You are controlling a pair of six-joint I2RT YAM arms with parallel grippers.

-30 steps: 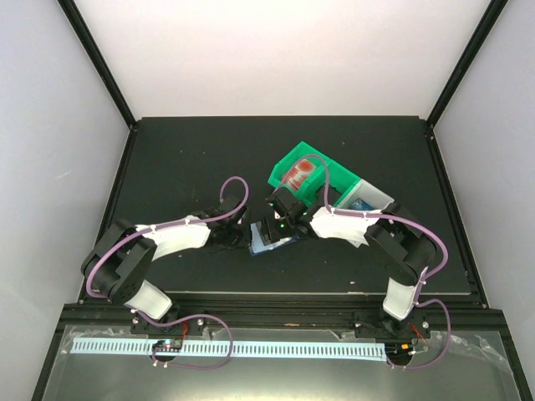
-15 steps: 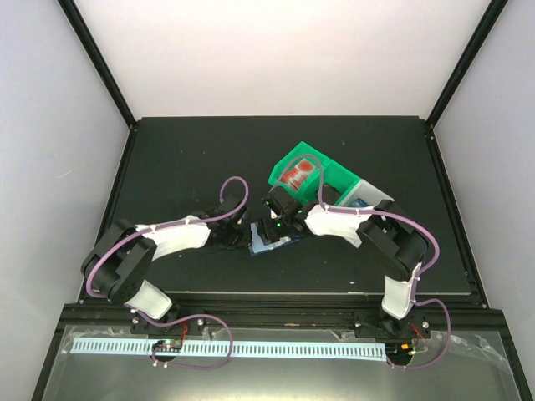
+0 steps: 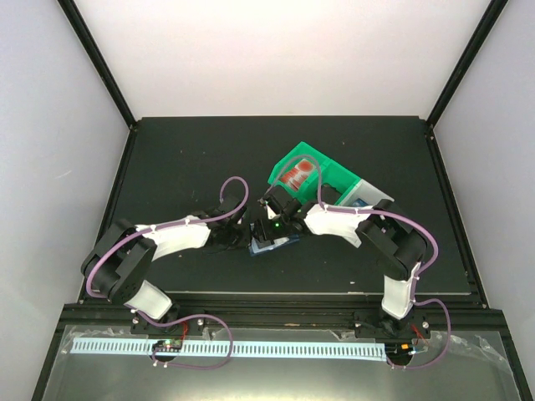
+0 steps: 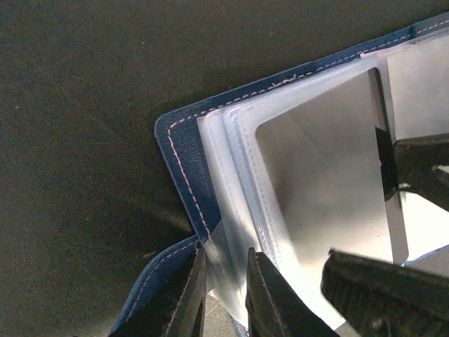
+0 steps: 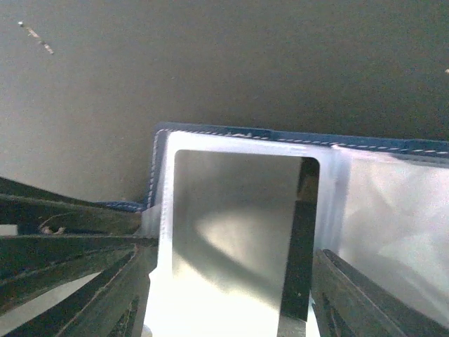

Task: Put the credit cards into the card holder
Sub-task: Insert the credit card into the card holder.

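Left arm [image 3: 171, 238]: enters from the lower left of the top view, forearm laid low across the worktop [image 3: 184, 167] toward frame centre. Left fingers [image 4: 184, 303]: drawn nearly together at the bottom of the wrist view, pinching a pale sleeve leaf of the holder [image 3: 272, 246] beside its blue cover edge. Right arm [image 3: 343, 224]: rises from the lower right, elbow bent at right of centre, forearm running left and down to meet the left arm over the holder. Right fingers [image 5: 365, 302]: clamped on the two long edges of a dark glossy card [image 5: 231, 210], one finger at each lower corner of the wrist view. Card: flat, its far end inside the outline of the open holder's clear sleeve, its top edge just short of the stitched cover edge; whether it lies under the film or on it cannot be told. Holder: open, flat on the worktop at lower centre of the top view, between the two wrists. Tray [image 3: 330, 171]: green and white, just up and right of the holder, with a red-and-white card [image 3: 294, 175] in the green part and a blue card [image 3: 361, 203] in the white part. Open room: bare worktop fills the upper left of the left wrist view beyond the holder's rounded cover corner, the whole upper half of the right wrist view, and the left and upper parts of the top view.
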